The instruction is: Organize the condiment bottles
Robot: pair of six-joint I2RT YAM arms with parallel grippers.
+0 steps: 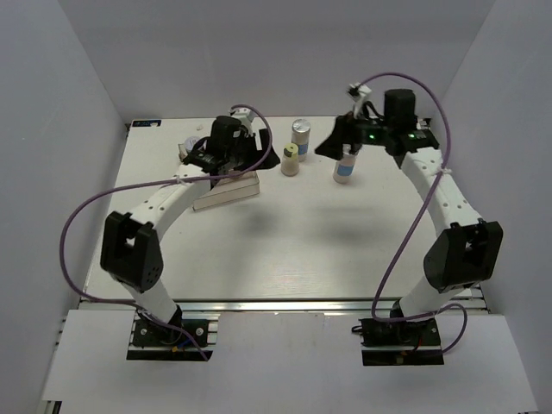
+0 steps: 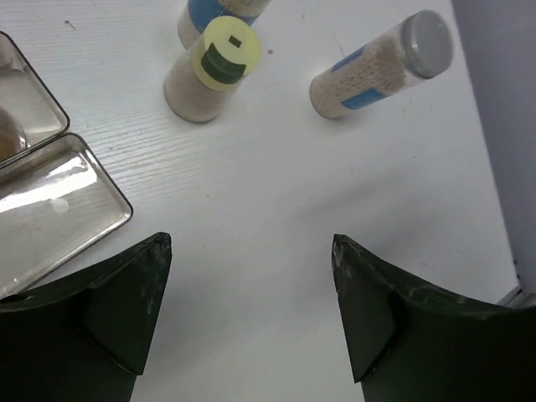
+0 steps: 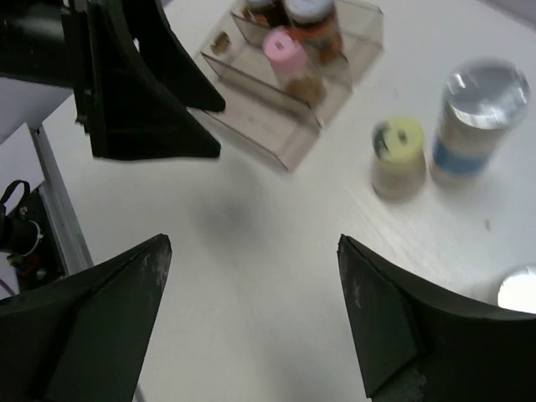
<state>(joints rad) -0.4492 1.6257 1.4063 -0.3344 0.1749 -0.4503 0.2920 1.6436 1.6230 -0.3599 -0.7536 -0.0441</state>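
The yellow-lidded jar (image 1: pixel 291 159) stands mid-table, with a silver-capped white jar (image 1: pixel 300 131) behind it. A second white jar with a blue band (image 1: pixel 344 165) stands just under my right gripper (image 1: pixel 333 143), which is open and empty; the jar's cap (image 3: pixel 519 289) shows beside the right finger. The right wrist view shows the pink-lidded jar (image 3: pixel 286 54) and two red-lidded jars (image 3: pixel 310 12) in the clear rack (image 3: pixel 276 126). My left gripper (image 1: pixel 255 160) is open and empty next to the rack (image 1: pixel 226 191). The left wrist view shows the yellow-lidded jar (image 2: pixel 209 71) and both white jars (image 2: pixel 381 67) ahead.
White walls close in the table on the left, back and right. The rack's compartments (image 2: pixel 50 201) lie just left of my left gripper's (image 2: pixel 251 251) fingers. The left arm covers the rack's jars in the top view.
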